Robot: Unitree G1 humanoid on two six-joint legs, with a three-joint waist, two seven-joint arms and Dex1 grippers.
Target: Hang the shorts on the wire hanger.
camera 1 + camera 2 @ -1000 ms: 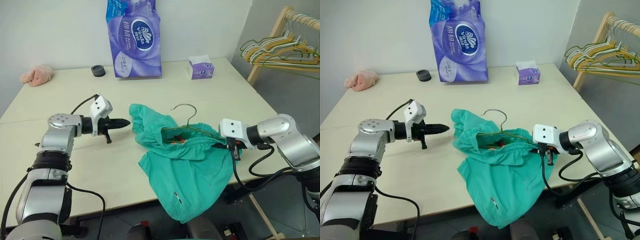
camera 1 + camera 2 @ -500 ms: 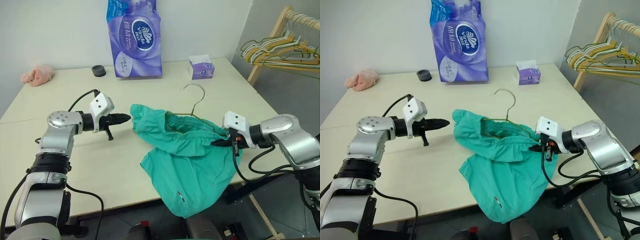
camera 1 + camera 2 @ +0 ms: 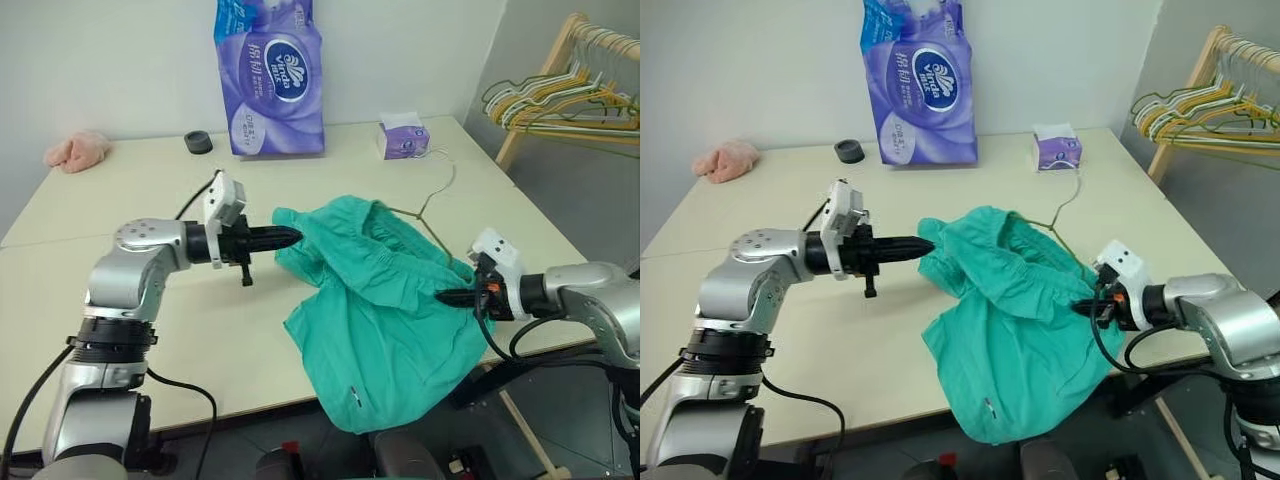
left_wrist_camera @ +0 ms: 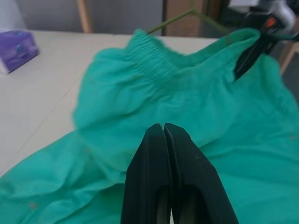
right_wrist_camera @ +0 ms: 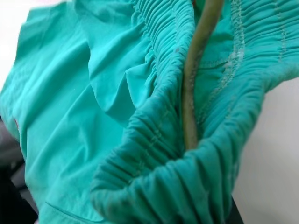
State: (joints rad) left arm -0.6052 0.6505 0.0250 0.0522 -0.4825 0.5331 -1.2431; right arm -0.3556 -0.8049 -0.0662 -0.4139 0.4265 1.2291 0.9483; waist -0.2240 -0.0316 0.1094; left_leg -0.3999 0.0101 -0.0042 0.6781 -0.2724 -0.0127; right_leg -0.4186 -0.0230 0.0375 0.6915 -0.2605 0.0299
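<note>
The teal shorts [image 3: 380,300] lie crumpled mid-table, with one leg hanging over the table's front edge. The thin wire hanger [image 3: 1065,203] sticks out of the gathered waistband and slants toward the far right. Its lower part is hidden inside the fabric. In the right wrist view the wire [image 5: 194,84] runs down into a fold of the waistband. My right gripper [image 3: 443,297] is shut on the hanger and that waistband fold at the shorts' right side. My left gripper [image 3: 295,236] is shut and empty, level, with its tip at the shorts' left edge; its fingers [image 4: 154,140] are pressed together.
A big purple tissue pack [image 3: 268,80], a small purple tissue box [image 3: 403,136] and a black ring [image 3: 197,142] stand along the far side of the table [image 3: 150,330]. A pink cloth lump [image 3: 75,150] lies far left. A wooden rack of hangers [image 3: 560,95] stands to the right.
My left gripper moved right and up to the shorts' left edge. My right wrist rolled, swinging the hanger's hook from upright over to the far right, and the waistband shifted with it.
</note>
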